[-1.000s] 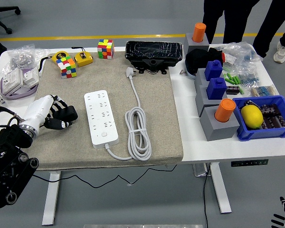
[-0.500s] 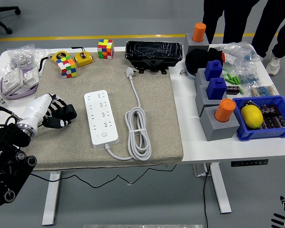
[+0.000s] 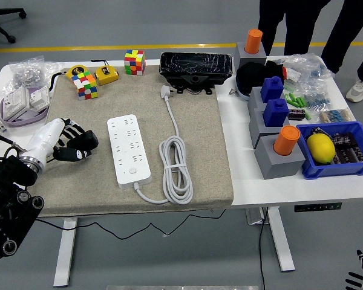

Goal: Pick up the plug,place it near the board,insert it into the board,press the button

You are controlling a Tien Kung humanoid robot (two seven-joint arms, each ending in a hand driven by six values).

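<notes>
The left hand (image 3: 74, 144) hung low over the mat (image 3: 133, 181) at its left side, fingers loosely curled and holding a black plug, well apart from the strip's own plug (image 3: 166, 91), which lay at the mat's far edge just in front of a black box (image 3: 196, 69). The strip (image 3: 129, 149) lay flat in the middle of the mat, between hand and cord (image 3: 175, 166), its button (image 3: 132, 171) near the close end. The likely trouble, as I judged it, was the reach: the plug was in the hand, left of the strip, so an arm sweeping over might nudge the strip askew or drag the coiled cord, shifting the sockets before any insertion. The cord's loops by the strip's right side could snag or tug the strip if caught. Two cubes (image 3: 86, 84) and a tape measure (image 3: 106, 75) at the far left looked clear of that path. Which way the plug's pins faced was too small to tell, and the hand's thumb and palm were hard to make out against the dark fingers. The right hand showed only as fingertips cut off at the lower right corner (image 3: 358, 279), so its state could not be told. People at the far side showed only as legs.
</notes>
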